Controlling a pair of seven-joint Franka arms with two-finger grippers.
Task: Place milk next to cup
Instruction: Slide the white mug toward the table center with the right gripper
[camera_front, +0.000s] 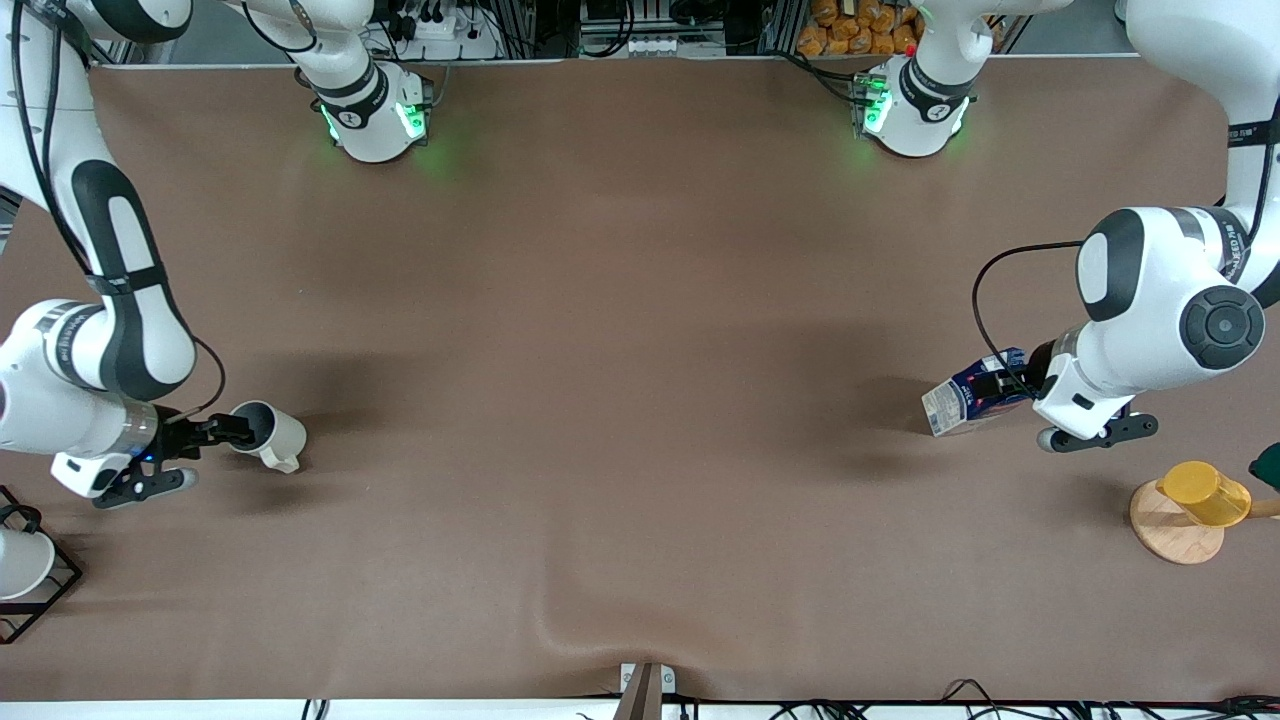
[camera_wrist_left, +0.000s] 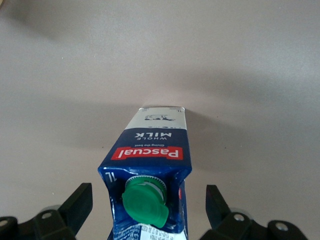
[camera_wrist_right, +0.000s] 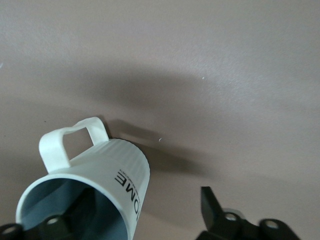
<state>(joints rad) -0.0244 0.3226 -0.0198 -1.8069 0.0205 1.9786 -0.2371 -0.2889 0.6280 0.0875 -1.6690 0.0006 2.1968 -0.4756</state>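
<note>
Brown tabletop (camera_front: 620, 400), robot bases along the top edge, clutter of cables past it. Milk (camera_front: 968, 402) stands upright at the left arm's end of the tabletop, white base down. Left claw (camera_front: 1003, 385) is open at the milk's cap end, not gripping it yet; in the left wrist view the carton (camera_wrist_left: 150, 165) sits between the two fingers (camera_wrist_left: 75, 205), green cap (camera_wrist_left: 146, 201) facing the camera. Cup (camera_front: 268, 434) is at the right arm's end, upright, mouth up toward the right claw (camera_front: 232, 430), which is just starting to close with one finger inside; the right wrist view shows the cup (camera_wrist_right: 95, 185) with its handle (camera_wrist_right: 70, 142) out to the side, standing on the tabletop.

Milk and cup are well apart, so most of the task is left. To do it well: close on the cup's rim first, carry the milk across toward it, keep it base down while lowering, land it just beside the cup without knocking the handle. Risk: the carton slipping if gripped that high.

Yellow cup on a wooden disc (camera_front: 1178, 520) sits near the left arm's bottom corner; wire rack (camera_front: 30, 575) with a white cup near the right arm's bottom corner. Neither is involved.
</note>
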